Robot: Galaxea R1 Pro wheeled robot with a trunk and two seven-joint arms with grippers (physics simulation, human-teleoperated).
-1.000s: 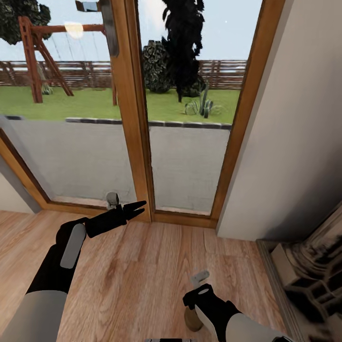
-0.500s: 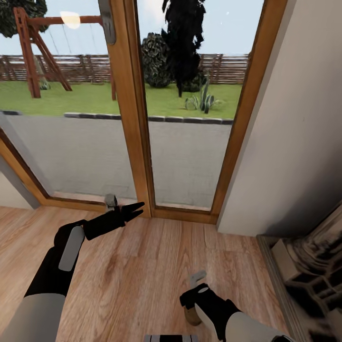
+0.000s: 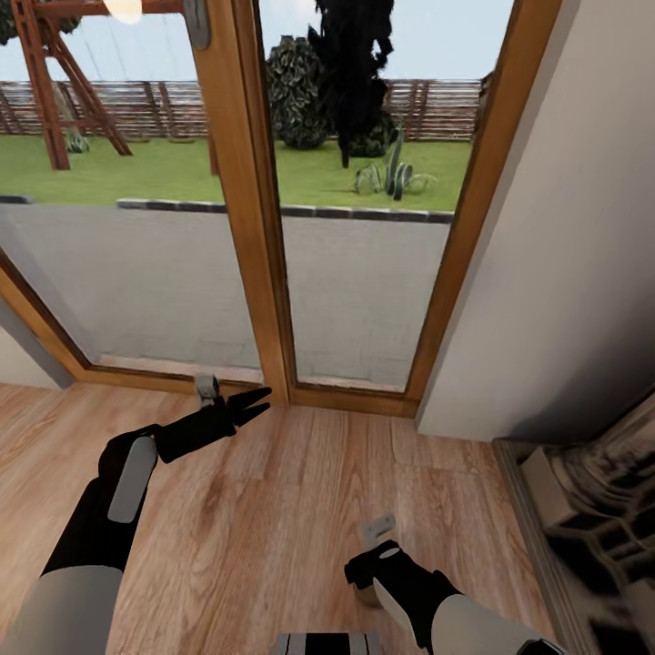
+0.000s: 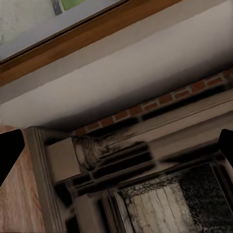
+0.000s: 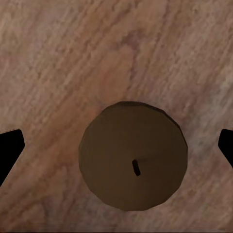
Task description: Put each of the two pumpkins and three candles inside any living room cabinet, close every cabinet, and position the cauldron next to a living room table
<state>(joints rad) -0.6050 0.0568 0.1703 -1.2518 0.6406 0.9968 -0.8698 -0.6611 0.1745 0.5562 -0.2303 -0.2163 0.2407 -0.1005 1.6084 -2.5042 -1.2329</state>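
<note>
A stubby brown candle with a short dark wick stands on the wooden floor, seen from straight above in the right wrist view. My right gripper hangs open over it, with its fingertips far out on either side and not touching it. In the head view the candle peeks out under my right wrist. My left gripper is open and empty, held out low above the floor near the window frame. Pumpkins, cabinet, cauldron and table are out of view.
A tall wood-framed window onto a garden fills the wall ahead. A pale wall juts out at the right. The brick-and-stone fireplace stands on the floor at the right, and its fireplace opening faces the left wrist camera.
The whole head view has slid a little upward, so the camera has moved. Both arms keep the same pose, and the candle stays under the right gripper.
</note>
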